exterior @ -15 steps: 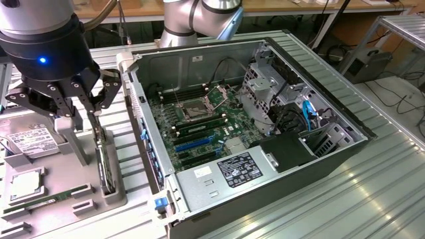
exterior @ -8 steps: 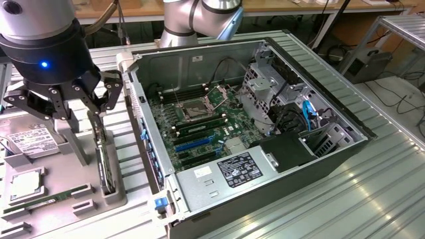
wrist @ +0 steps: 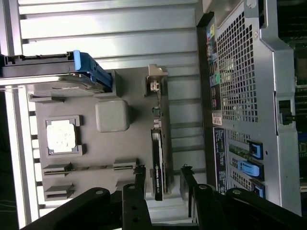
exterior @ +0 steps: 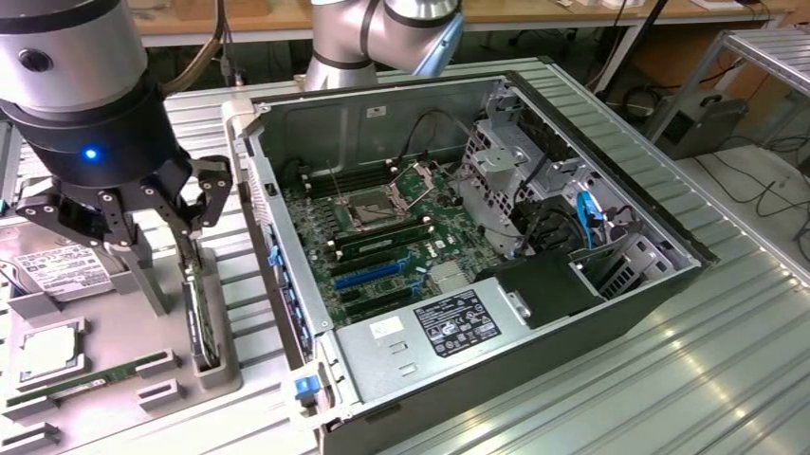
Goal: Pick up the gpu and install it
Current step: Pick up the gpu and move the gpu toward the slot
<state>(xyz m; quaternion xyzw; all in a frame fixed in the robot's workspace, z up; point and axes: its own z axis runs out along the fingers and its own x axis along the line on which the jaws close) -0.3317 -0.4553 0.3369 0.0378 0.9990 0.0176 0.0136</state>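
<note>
**Fig. Open gripper poised above the gpu in its tray**

The black two-fingered gripper (wrist: pixel 162 175) hangs with its fingers (wrist: pixel 140 176) partly open, pinching nothing. Directly below the gap between them stands the gpu (wrist: pixel 157 143), a thin black expansion card with dark components and a narrow silver bracket at the end farther from the hand. The card rests on its long edge in a slot of the grey moulded parts tray (wrist: pixel 96 148). This upright stance turns its two flat faces toward the finger pads, which suits a pinch across its thickness. No contact shows, and the fingers appear clear of the card on both sides.

Just beside the hand, beyond the card, the open silver-grey tower case (exterior: pixel 367 114) lies on its side. Its green motherboard (exterior: pixel 379 242) faces upward, presumably so that a card can be seated from above. On the hand's other side the tray carries a square silver processor (wrist: pixel 61 135) and a boxy hard drive with a blue bracket (wrist: pixel 91 72).
</note>
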